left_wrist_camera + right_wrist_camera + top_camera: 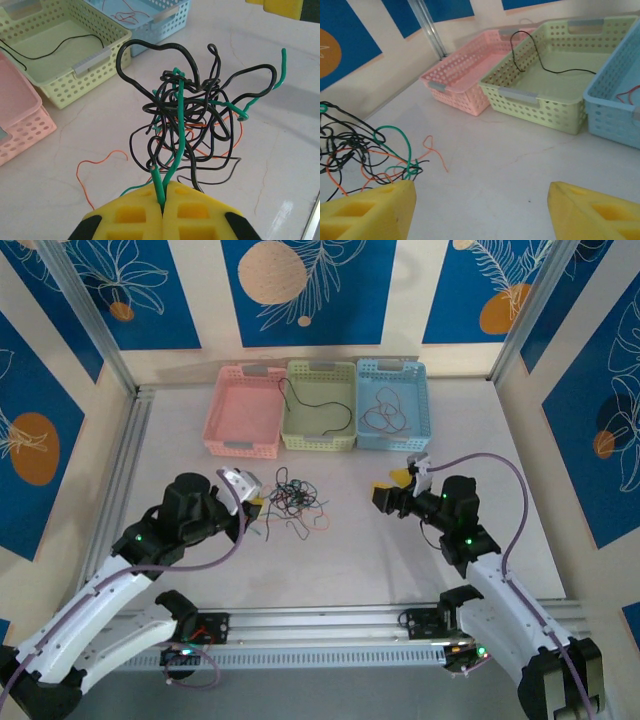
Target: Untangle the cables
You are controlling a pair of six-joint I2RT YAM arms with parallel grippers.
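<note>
The left end effector has its yellow foam pads pressed together, pinching one smooth green wire that rises out of the curly clump of cables (black, green, orange) on the pale marbled desk. The right end effector stands spread just beside the clump.

Bare white tabletop lies open between the knotted clump of black, green and orange wires and the right gripper, and also between the clump and the far row of perforated plastic baskets. There the pink basket, pale green basket and blue basket stand wall to wall, blocking the far edge. The left gripper, clamped on a green strand, closes off the clump's left side.
</note>
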